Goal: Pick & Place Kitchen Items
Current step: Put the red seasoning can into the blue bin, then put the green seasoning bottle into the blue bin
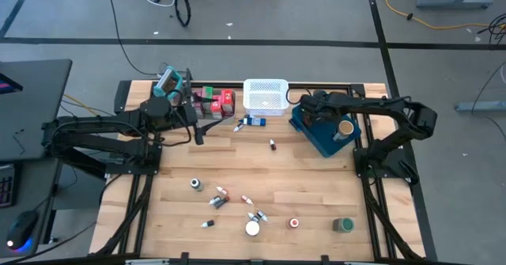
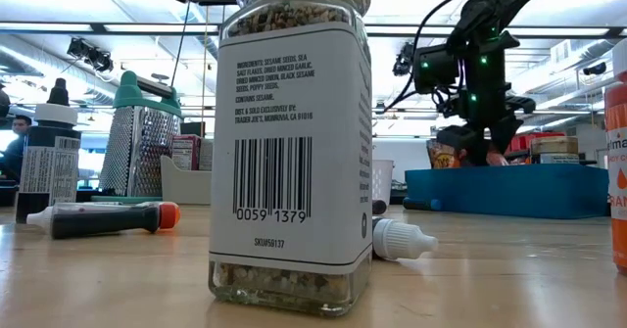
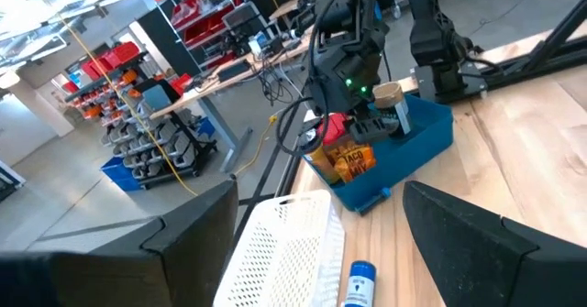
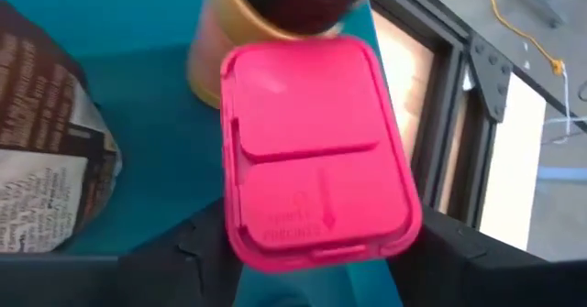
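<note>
surface: light wood plank surface [image 1: 261, 178] on a black frame, grey floor around it with loose cables

room: open workshop; the left wrist view looks past the surface to shelving with red bins and desks, and the low view shows bright ceiling lights

writing: the big spice jar [image 2: 292, 142] right in front of the low camera reads "sesame seeds, sea salt flakes, dried minced garlic...", "Trader Joe's, Monrovia, CA 91016", with a barcode 0059 1379. The snack bag [image 3: 353, 159] in the tray is orange with dark lettering that reads "TACO"

right gripper: right gripper [image 1: 322, 119] hangs over the blue tray [image 1: 310, 134], with a pink lidded box [image 4: 316, 156] sitting between its fingers. Jaws look spread about the width of the box, but whether they're actually pinching it, can't tell. A tan lidded jar [image 4: 220, 46] is just beyond the box, and a dark printed bag [image 4: 50, 169] lies off to one side

left gripper: left gripper [image 1: 196, 123] wide open, holding nothing, parked near the back of the surface

around it: red and green cartons [image 1: 217, 103] sit just beside the left gripper, the white mesh basket [image 1: 265, 95] and a blue-capped bottle [image 1: 251, 122] between the two grippers

loose stuff: small jars, tubes and tiny bottles [image 1: 253, 217] scattered along the near side, well apart from both grippers, a green-lidded jar [image 1: 343, 225] among them

low view extras: a box grater [image 2: 142, 142], a dark tube with an orange cap [image 2: 103, 218], and a white-capped tube [image 2: 400, 240] lying on the wood
</note>
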Robot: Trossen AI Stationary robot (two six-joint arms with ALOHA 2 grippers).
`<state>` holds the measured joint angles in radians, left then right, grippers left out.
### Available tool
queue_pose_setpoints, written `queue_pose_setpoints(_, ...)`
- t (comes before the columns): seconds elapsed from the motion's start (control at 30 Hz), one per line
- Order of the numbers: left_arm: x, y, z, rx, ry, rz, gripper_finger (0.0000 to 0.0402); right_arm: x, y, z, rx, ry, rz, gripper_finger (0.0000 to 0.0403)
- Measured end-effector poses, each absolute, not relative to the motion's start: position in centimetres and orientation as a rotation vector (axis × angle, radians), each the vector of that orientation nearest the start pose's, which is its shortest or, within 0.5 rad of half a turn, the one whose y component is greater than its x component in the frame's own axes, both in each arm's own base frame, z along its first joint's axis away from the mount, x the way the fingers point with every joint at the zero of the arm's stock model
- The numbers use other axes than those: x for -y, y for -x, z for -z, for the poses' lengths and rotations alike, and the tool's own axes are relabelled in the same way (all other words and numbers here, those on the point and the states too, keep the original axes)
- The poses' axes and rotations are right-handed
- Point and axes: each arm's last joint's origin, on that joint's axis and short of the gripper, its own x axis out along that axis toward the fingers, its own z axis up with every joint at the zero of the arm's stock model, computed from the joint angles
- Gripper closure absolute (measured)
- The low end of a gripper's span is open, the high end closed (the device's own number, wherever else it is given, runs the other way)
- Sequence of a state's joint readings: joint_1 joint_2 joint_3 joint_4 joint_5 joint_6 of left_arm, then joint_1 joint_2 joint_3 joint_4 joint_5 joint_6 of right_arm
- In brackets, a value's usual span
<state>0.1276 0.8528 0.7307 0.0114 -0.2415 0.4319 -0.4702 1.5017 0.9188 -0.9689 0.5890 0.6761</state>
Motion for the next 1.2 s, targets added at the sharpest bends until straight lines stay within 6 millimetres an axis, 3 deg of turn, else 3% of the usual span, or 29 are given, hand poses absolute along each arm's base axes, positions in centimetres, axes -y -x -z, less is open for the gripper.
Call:
queue_pose_setpoints(0.27,-3.1,-19.0,-32.1,-0.19,-0.4,-0.34,0.0085,13.2,-20.3,-19.1,-1.242,-0.371,1.373,0.0145)
queue_pose_setpoints(0.97,-3.1,-18.9,-31.9,-0.204,-0.398,-0.338,0.0085,13.1,-20.4,-19.1,-1.317,-0.385,1.252,0.0147)
queue_pose_setpoints(1.2,-3.1,-19.0,-32.2,-0.173,-0.36,-0.345,0.0085,13.3,-21.1,-21.0,-1.244,-0.486,1.172,0.0159)
